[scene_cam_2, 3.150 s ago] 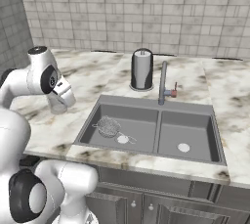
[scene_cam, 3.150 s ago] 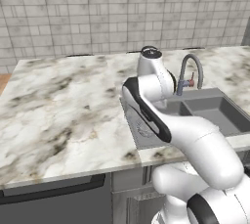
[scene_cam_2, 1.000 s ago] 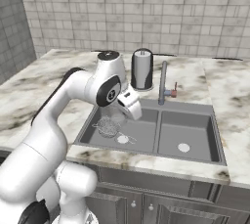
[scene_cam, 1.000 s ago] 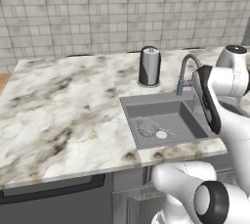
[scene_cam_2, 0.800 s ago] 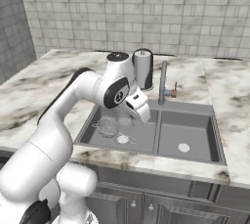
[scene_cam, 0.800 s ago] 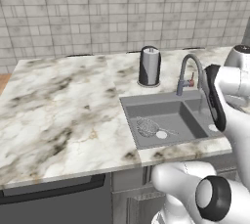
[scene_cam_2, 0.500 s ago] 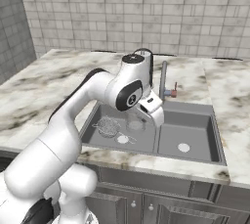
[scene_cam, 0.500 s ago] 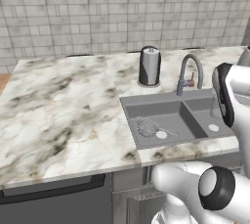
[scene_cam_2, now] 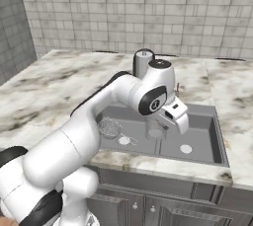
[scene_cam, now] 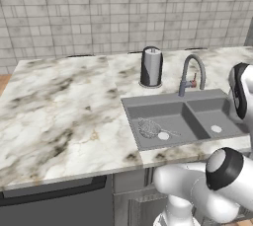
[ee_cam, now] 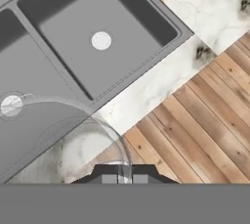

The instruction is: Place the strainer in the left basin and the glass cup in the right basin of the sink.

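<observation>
Clear, colourless cylindrical glass cup [scene_cam_2: 156,130] hangs in the gripper [scene_cam_2: 159,127], clamped by its rim, over the front part of the dark grey double-basin sink [scene_cam: 129,106] near the central divider; in the hand view the cup's [ee_cam: 93,145] curved transparent wall rises just above the dark fingertips [ee_cam: 108,173]. Jaws closed on the glass.

Step in hand, as judged: carry the cup to the right basin [scene_cam_2: 202,130]. To do it well: shift across the divider until the cup is squarely above the round white drain [scene_cam_2: 186,148], keep it upright, lower close to the basin floor before releasing; a thin rim grip on smooth glass could slip if swung fast.

Small silvery wire-mesh strainer [scene_cam: 148,128] lies in the left basin [scene_cam: 170,116], thin handle pointing toward its drain; that half looks done.

Tall dark paper towel holder [scene_cam: 151,66] stands on the marble counter [scene_cam: 59,106] behind the sink, beside the grey gooseneck faucet [scene_cam: 190,72]
</observation>
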Available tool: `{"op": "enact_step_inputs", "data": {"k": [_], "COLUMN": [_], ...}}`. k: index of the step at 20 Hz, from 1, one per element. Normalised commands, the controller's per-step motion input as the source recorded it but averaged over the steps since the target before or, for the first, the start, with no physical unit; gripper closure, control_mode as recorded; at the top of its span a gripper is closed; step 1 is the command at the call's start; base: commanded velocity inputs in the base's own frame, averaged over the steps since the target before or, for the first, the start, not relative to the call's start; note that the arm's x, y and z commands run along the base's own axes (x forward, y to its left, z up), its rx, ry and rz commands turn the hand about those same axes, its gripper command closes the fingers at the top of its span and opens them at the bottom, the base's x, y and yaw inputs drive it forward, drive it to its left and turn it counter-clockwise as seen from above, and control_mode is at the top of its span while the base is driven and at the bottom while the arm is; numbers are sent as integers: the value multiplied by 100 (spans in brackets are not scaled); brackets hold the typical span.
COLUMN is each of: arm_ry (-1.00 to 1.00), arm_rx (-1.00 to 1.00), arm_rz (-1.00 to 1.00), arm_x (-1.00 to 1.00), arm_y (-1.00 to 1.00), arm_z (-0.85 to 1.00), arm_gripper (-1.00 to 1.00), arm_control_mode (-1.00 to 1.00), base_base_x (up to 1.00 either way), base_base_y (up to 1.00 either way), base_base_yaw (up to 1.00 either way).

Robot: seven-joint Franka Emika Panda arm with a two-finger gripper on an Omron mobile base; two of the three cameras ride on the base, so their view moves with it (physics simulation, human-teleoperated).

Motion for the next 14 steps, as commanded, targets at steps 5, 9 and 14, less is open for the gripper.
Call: {"op": "enact_step_inputs", "data": {"k": [5,9,14], "arm_ry": [0,-2,0], "arm_rx": [0,0,0], "arm_rz": [0,0,0], "arm_x": [1,16,27], "arm_y": [-48,-29,-18], "arm_z": [-15,-18,-21], "arm_gripper": [100,100,100], "arm_control_mode": [-100,-100,-100], "base_base_x": [0,0,0], "base_base_y": [0,0,0], "base_base_yaw": [0,0,0]}}
